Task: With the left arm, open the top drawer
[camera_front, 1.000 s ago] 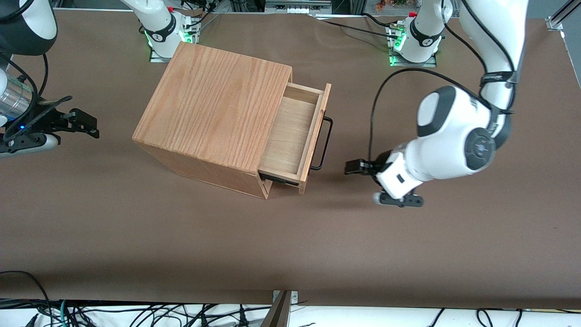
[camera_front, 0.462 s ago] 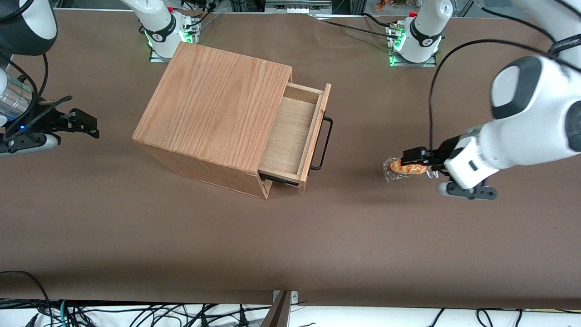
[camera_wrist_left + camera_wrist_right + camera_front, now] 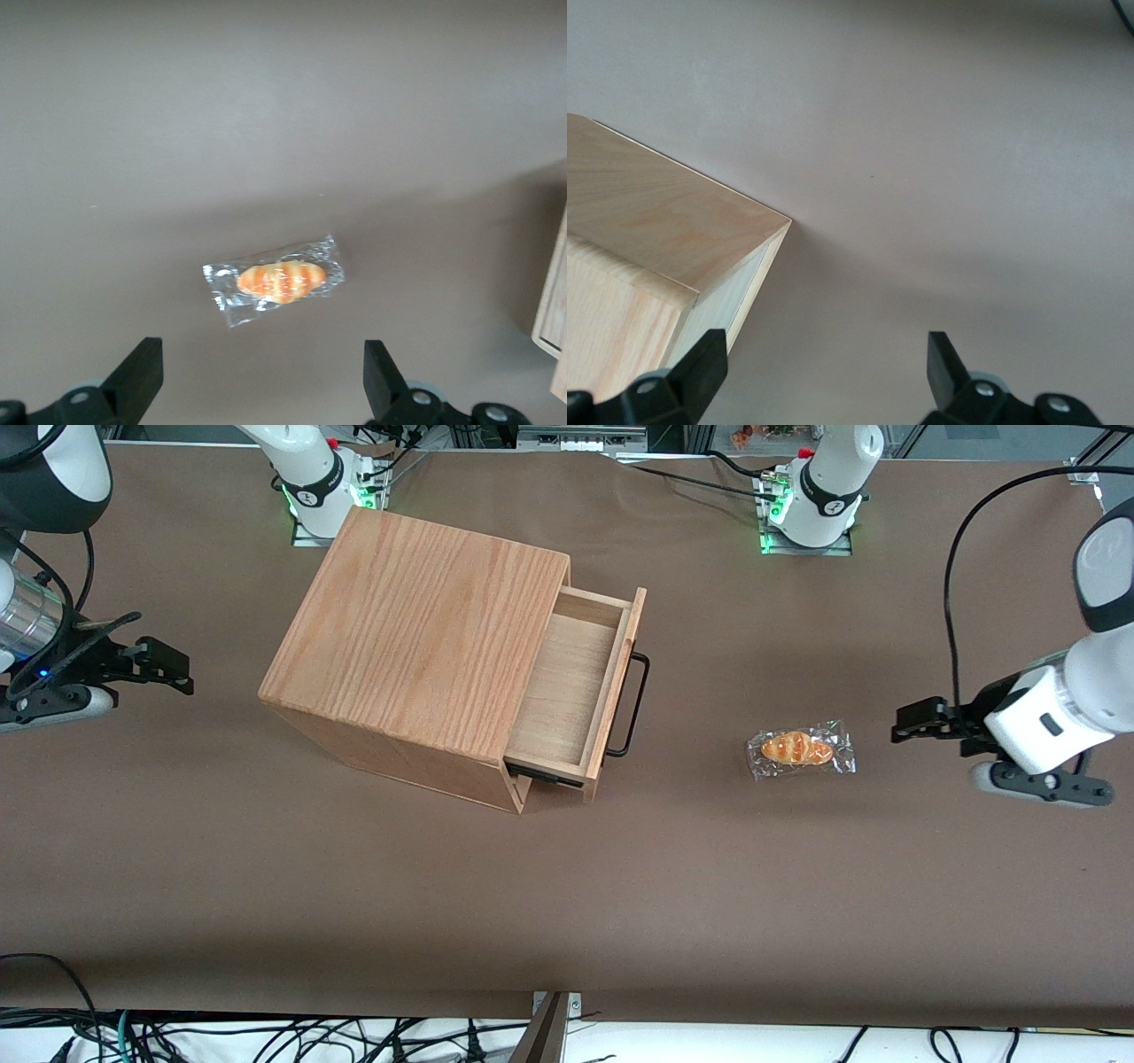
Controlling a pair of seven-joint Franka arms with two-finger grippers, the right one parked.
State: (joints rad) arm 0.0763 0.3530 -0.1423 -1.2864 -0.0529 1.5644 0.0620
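Note:
The top drawer (image 3: 567,691) stands pulled out of the oak cabinet (image 3: 416,620), its tray open and bare inside. Its thin black wire handle (image 3: 634,704) faces the working arm's end of the table. The left arm (image 3: 1076,700) is at that end, well away from the drawer. Its black gripper (image 3: 917,722) is open and holds nothing, hovering above the table and pointing toward the drawer. In the left wrist view the gripper (image 3: 261,367) has its fingers wide apart with only brown table between them.
A bread roll in clear wrap (image 3: 800,750) lies on the brown table between the drawer handle and the gripper; it also shows in the left wrist view (image 3: 279,281). The cabinet's corner shows in the right wrist view (image 3: 656,239). Two arm bases (image 3: 811,491) stand farthest from the front camera.
The left arm has drawn back from the drawer toward its own end of the table, uncovering the wrapped bread roll. The drawer has not moved.

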